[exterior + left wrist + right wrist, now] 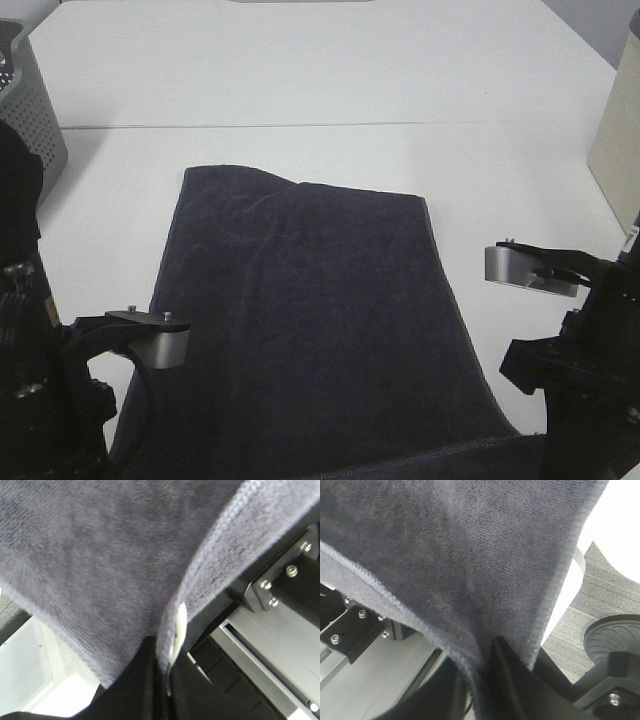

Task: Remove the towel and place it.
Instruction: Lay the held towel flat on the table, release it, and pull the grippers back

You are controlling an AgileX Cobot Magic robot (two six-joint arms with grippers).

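A dark navy towel (310, 320) lies spread on a white counter (300, 80), seen from high above. It covers the middle of the counter's near half, with its long sides running away from the robot. The far edge is slightly rumpled near the far left corner, and the near end is held up above the counter. The two black arms stand at either side of that near end, the left arm beside the towel's left edge and the right arm just off its right edge. From above, the tools themselves are hidden. The left wrist camera shows the left tool (165, 675) clenched on a hemmed towel corner, with the cloth and a small white label (179, 630) pinched between its dark jaws. The right wrist camera shows the right tool (480, 680) grasping the other hemmed corner, the cloth tucked into the narrow gap between its jaws. A grey perforated bin (30, 100) sits at the counter's far left.
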